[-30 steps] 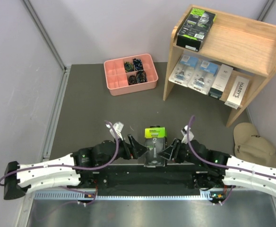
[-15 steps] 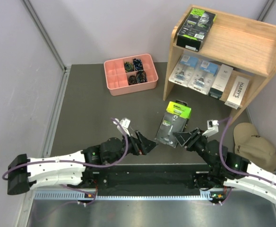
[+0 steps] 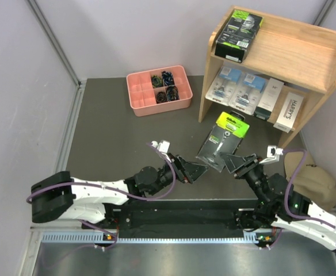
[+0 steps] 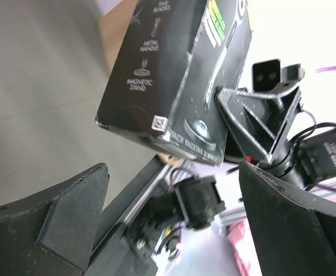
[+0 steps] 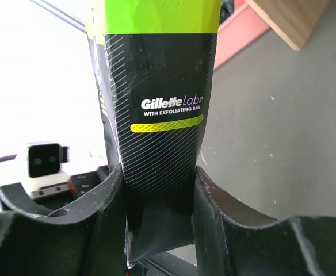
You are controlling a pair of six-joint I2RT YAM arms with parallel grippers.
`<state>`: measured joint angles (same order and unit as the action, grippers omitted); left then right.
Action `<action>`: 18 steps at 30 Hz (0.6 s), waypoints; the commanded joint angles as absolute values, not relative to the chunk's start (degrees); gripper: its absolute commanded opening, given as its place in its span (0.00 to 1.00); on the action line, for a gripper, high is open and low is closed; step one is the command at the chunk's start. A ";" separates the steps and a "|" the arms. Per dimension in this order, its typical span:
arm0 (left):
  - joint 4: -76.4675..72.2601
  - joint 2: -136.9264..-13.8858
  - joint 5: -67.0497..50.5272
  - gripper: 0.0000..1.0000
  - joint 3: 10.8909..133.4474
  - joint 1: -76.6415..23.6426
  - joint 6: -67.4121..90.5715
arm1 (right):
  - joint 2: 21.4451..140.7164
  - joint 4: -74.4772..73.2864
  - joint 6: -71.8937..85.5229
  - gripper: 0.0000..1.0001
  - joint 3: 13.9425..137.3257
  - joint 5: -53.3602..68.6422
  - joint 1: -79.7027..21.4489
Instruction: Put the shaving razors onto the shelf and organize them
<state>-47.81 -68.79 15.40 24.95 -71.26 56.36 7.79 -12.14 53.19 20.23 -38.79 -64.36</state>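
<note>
The right claw (image 5: 158, 192) is clenched on the lower, black part of a black box with a lime-green end (image 5: 156, 109). Its two fingers are pressed against opposite faces of the box. The box is lifted clear of the table (image 3: 110, 132) and tilted, with the green end turned toward the shelf (image 3: 297, 54). Just beside the same box the left claw (image 3: 192, 171) is spread wide. Nothing is held by it and, as far as its wrist view shows, nothing is touched.

Further out, only bare table is seen between the held box and the shelf. Five packs are already placed there. The second black box (image 3: 239, 29) is laid at the left of the upper tier. On the lower tier the two blister packs (image 3: 222, 86) (image 3: 248, 92) are set side by side, and the two slim white boxes (image 3: 270, 98) (image 3: 289, 112) are put to their right. The outer white one seems to stick out over the front edge, though this cannot be told for sure.

So five of the six packs may be judged as done, and the held box is the last one. It is not yet brought to the shelf. It has to be carried up, most likely to the bare wood beside its twin on the upper tier, and then let go there. Perhaps the outer white box should also be pushed straight.

The pink tray (image 3: 156, 107) stands on the table to the left of the shelf, well apart from the claws, and it is not concerned.
</note>
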 commanded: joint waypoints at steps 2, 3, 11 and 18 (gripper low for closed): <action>-68.36 -75.48 12.93 0.99 24.87 -70.49 54.93 | 3.96 -1.67 49.14 0.09 20.57 -37.97 -64.86; -70.99 -76.63 12.05 0.99 25.13 -70.23 54.93 | 3.43 -1.50 48.70 0.09 20.48 -37.79 -64.86; -85.33 -89.11 5.19 0.95 28.47 -68.56 58.80 | 2.73 -2.46 46.76 0.11 21.97 -35.16 -64.86; -91.76 -93.08 5.18 0.88 30.14 -68.38 58.54 | 2.64 -3.60 47.28 0.11 21.97 -34.89 -64.95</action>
